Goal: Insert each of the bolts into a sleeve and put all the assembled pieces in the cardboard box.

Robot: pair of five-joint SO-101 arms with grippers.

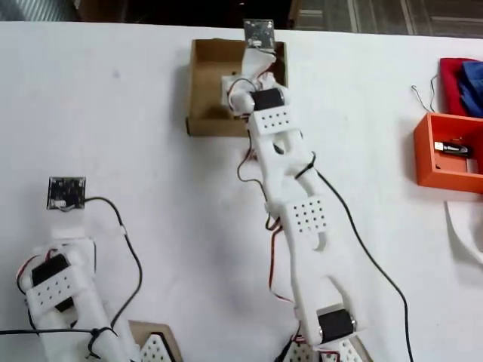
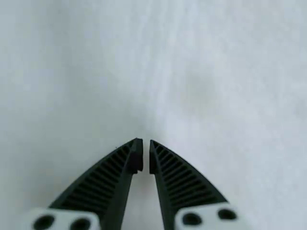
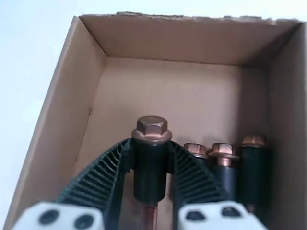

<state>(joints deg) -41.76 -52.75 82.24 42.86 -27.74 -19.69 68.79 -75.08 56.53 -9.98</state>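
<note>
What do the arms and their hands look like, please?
The left arm and right arm are white plastic with perforated panels, black motors, red and black cables. The left hand and right hand have black ribbed fingers on white bases.

Fixed high camera looks down over the table point(image 1: 136, 113); right wrist camera peers close into the cardboard box point(image 3: 62, 110), also seen from above; left wrist camera faces the table closely.
</note>
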